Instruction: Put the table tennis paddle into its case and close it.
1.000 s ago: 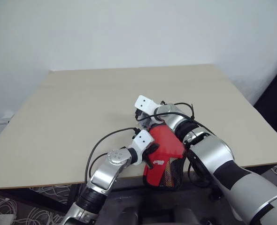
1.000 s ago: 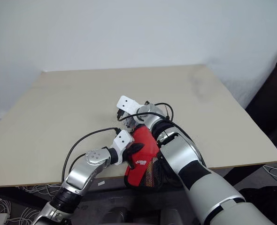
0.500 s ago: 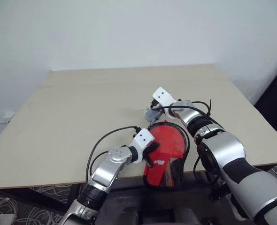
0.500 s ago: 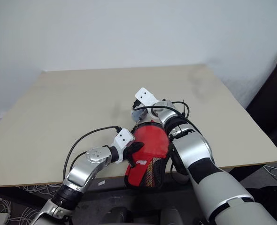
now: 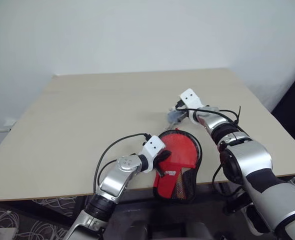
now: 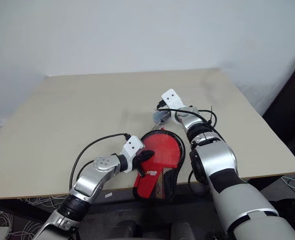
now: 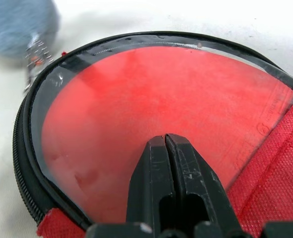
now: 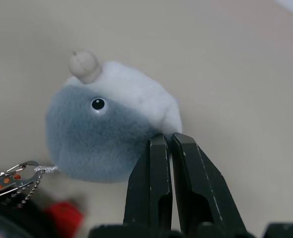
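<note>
Paddle [image 5: 180, 151] sits inside the case [image 5: 179, 165], red face showing through the see-through half. Case lies at the near edge of the table [image 5: 87, 115], round end on the tabletop, narrow handle end hanging just past the edge. Black zip edging runs round the rim; a red patch with a logo sits on the lower part, with dark mesh beside it.

Left gripper [image 7: 165, 148]: fingers pressed together, tips resting on the clear cover over the red face, on the case's left side. Nothing caught between them (they only press on the cover).

Right gripper [image 8: 167, 148]: fingers together, just beyond the round end of the case, apart from it. Its tips lie against a small plush toy [image 8: 109, 131], grey and white with one black eye and a beige knob on top. Whether a bit of the fur is pinched I cannot tell. The plush lies on the table just past the case's far rim; a short bead chain [image 8: 15, 181] with a metal clasp runs from it toward the case's rim, where a red tab [image 8: 62, 218] shows.
</note>
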